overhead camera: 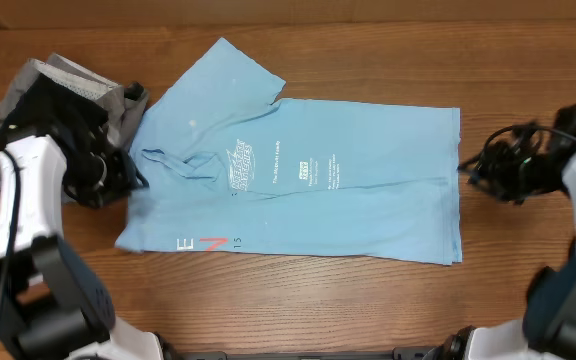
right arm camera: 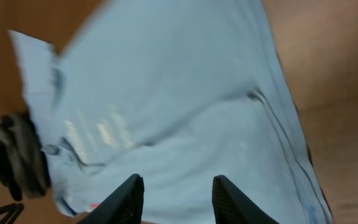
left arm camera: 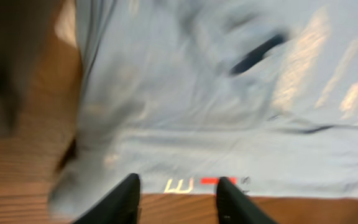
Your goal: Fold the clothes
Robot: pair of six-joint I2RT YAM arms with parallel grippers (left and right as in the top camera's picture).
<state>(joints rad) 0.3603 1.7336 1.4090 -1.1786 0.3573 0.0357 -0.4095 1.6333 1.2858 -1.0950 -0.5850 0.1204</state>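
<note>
The desk (overhead camera: 368, 50), of brown wood, is seen from above with nearly all of its middle taken up by the light-blue T-shirt (overhead camera: 368, 200). The shirt is laid flat across it, neck toward the left edge and hem toward the right edge. A heap of grey and black garments (overhead camera: 68, 85) is bunched at the far left corner, just beside the shirt's shoulder.

The left hand (left arm camera: 178, 200) is held raised at the shirt's neck end, near the front edge of the cloth. Its fingers are set moderately apart and nothing is held between them. The right hand (right arm camera: 178, 198) is poised at the hem end, likewise parted and empty, with blue cloth spread below it.

One sleeve (overhead camera: 223, 70) is spread out toward the far edge. No sleeve is seen on the near side, where the long edge runs straight, so that side is judged to be folded in already. White lettering (overhead camera: 243, 168) is printed mid-chest, and a small red mark (overhead camera: 216, 243) lies by the near edge.

The step in hand is judged to be the pause between folds. Next, the far sleeve would need to be pinched and carried inward, with the cloth kept flat.
</note>
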